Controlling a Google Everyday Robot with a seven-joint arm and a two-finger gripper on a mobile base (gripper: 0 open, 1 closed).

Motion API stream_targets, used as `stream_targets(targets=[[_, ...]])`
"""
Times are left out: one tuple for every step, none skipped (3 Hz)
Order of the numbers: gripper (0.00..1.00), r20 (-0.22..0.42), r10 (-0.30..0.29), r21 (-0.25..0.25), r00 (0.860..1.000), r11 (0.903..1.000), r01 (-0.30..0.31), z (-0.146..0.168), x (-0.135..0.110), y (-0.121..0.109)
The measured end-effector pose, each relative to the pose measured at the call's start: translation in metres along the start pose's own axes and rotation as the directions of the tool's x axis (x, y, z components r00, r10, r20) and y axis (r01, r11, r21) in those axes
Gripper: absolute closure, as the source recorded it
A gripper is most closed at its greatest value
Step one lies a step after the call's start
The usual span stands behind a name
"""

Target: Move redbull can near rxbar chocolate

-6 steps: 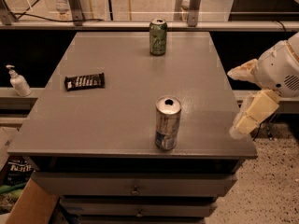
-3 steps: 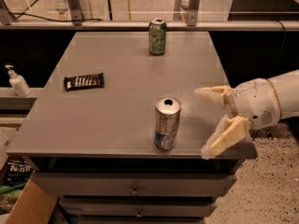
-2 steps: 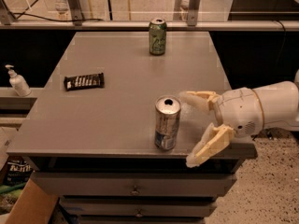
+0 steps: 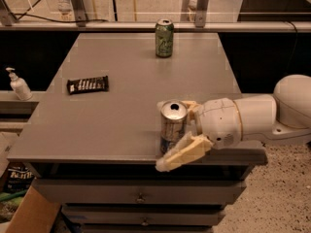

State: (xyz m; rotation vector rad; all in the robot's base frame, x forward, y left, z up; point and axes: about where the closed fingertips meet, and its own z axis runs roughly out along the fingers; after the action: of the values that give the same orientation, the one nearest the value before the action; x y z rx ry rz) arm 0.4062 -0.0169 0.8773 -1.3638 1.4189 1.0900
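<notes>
- Workroom with a speckled floor at the right and a metal rail running across the far side, behind the furniture.
- A grey tabletop fills the middle of the view; it sits on a cabinet with drawers on the near face.
- The robot arm, white and rounded, reaches in from the right at the tabletop's near right corner.
- A cardboard box shows at the near left corner of the view, below the tabletop.
- The end effector is at the tabletop's near edge, right of centre. Its two cream fingers are spread, one on each side of the redbull can: the far finger shows behind the can's top, and the near finger slants across in front of the can's base and out past the tabletop's edge. Whether either finger touches the can cannot be told.
- The redbull can stands upright between those fingers, close to the near edge, its shiny top with the dark opening facing up.
- The rxbar chocolate lies flat on the left part of the tabletop, well apart from the redbull can, further back and to the left.
- A green can stands upright near the far edge, about mid-width.
- A white pump bottle stands on a lower ledge to the left of the tabletop.
</notes>
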Motion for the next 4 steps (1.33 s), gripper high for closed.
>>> stream_targets(targets=[[0.40, 0.003, 0.020, 0.024, 1.000, 0.9995, -0.020, 0.0078, -0.0016, -0.0001], [0.63, -0.001, 0.048, 0.063, 0.999, 0.9969, -0.048, 0.0062, -0.0061, -0.0039], [0.87, -0.002, 0.045, 0.059, 0.999, 0.9972, -0.045, 0.0080, -0.0072, -0.0031], [1.00, -0.004, 0.043, 0.056, 0.999, 0.9975, -0.043, 0.0096, -0.0084, -0.0023]])
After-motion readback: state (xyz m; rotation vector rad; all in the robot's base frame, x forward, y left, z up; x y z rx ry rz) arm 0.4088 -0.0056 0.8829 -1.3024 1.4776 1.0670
